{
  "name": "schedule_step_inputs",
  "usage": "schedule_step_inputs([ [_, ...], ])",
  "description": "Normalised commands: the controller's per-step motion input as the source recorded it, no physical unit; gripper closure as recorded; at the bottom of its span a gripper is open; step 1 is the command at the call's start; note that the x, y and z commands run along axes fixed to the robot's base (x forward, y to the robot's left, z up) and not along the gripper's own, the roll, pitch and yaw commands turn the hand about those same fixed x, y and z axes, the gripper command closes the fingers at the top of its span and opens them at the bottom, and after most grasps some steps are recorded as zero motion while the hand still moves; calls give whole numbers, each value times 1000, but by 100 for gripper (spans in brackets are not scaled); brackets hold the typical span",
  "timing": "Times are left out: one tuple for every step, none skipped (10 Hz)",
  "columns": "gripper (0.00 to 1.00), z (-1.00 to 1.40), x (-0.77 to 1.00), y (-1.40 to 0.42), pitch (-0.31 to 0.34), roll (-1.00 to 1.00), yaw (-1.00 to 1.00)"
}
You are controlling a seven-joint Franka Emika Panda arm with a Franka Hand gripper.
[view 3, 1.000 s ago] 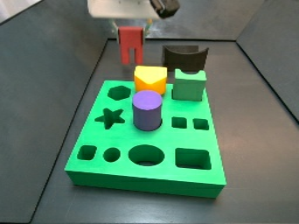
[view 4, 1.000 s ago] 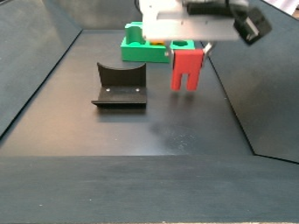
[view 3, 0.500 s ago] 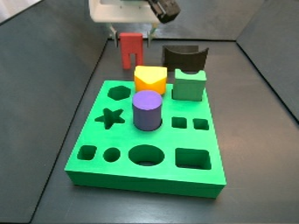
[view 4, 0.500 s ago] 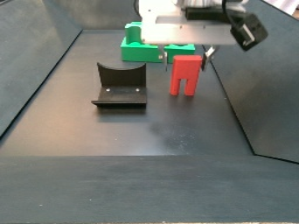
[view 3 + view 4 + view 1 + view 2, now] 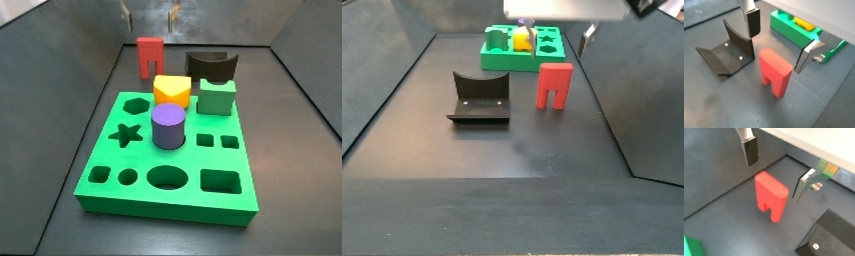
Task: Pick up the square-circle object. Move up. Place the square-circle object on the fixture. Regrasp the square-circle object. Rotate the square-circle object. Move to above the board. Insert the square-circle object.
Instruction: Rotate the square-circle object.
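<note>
The square-circle object [image 5: 150, 56] is a small red oblong block standing upright on the dark floor, also seen as the red block [image 5: 555, 85]. My gripper [image 5: 777, 49] hangs open above it, its silver fingers [image 5: 751, 153] on either side of the block's top and clear of it. In a side view only the fingertips [image 5: 127, 15] show at the frame's edge. The black fixture [image 5: 478, 97] stands on the floor beside the block. The green board [image 5: 134, 175] lies in front of both.
On the board stand a purple cylinder [image 5: 167, 127], a yellow-orange block [image 5: 171, 90] and a green cube [image 5: 217, 97]. Dark walls enclose the floor on both sides.
The gripper has risen from around the red block's top and now hangs higher. The block stands by itself on the floor in nearly the same spot.
</note>
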Motion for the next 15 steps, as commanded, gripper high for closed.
schedule_step_inputs([
  [0, 0, 0, 83, 5, 2, 1000],
  [0, -138, 16, 82, 5, 1, 1000],
  [0, -114, 41, 50, 4, 1, 1000],
  [0, -68, 37, 30, 4, 2, 1000],
  [0, -51, 35, 22, 4, 2, 1000],
  [0, -48, 35, 18, 4, 2, 1000],
  [0, -43, 35, 13, 4, 2, 1000],
  [0, -39, 35, 10, 4, 2, 1000],
  [0, -37, 35, 8, 4, 2, 1000],
  [0, -35, 35, 5, 4, 2, 1000],
  [0, -34, 35, 4, 4, 2, 1000],
  [0, -34, 35, 4, 4, 2, 1000],
  [0, -33, 35, 4, 4, 2, 1000],
  [0, -33, 35, 4, 4, 2, 1000],
  [0, -33, 35, 3, 4, 2, 1000],
])
